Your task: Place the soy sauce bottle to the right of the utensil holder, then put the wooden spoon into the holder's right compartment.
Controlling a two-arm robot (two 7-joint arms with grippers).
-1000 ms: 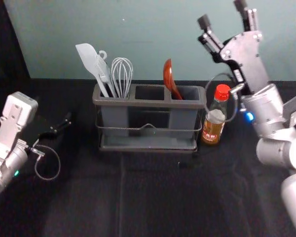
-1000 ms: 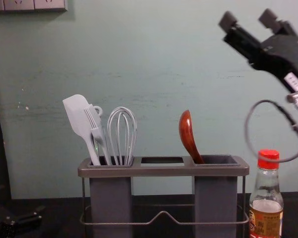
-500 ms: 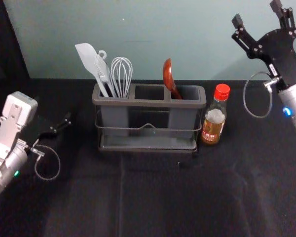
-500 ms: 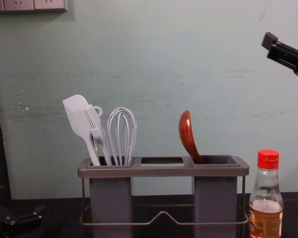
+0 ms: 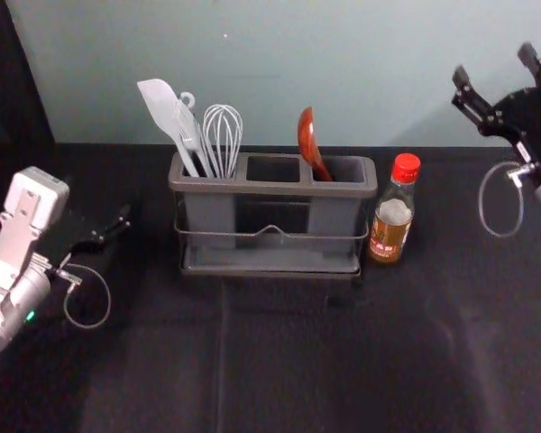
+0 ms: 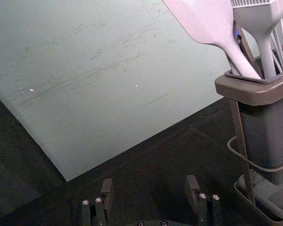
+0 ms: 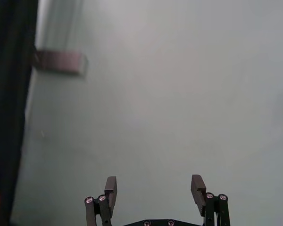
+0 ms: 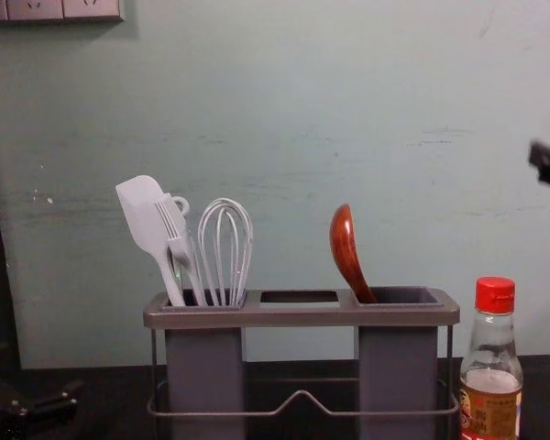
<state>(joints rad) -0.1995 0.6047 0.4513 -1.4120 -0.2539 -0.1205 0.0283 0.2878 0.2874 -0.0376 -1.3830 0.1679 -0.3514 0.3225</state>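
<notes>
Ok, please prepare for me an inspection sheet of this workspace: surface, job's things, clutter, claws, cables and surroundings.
Surface: dark table, creased in front of the holder.
Job's things: soy sauce bottle upright, right of the utensil holder; wooden spoon leaning in its right compartment.
Clutter: white spatula and whisk in the left compartment.
Left claw: open, holding nothing, left of holder.
Right claw: open, holding nothing, raised at far right.
Cables: left cable and right cable, both looped.
Surroundings: scuffed wall behind; sockets at chest view's upper left.

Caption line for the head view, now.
Wooden spoon leaning in the utensil holder's right compartment, soy sauce bottle upright just to its right, open right tool raised off to the side.
</notes>
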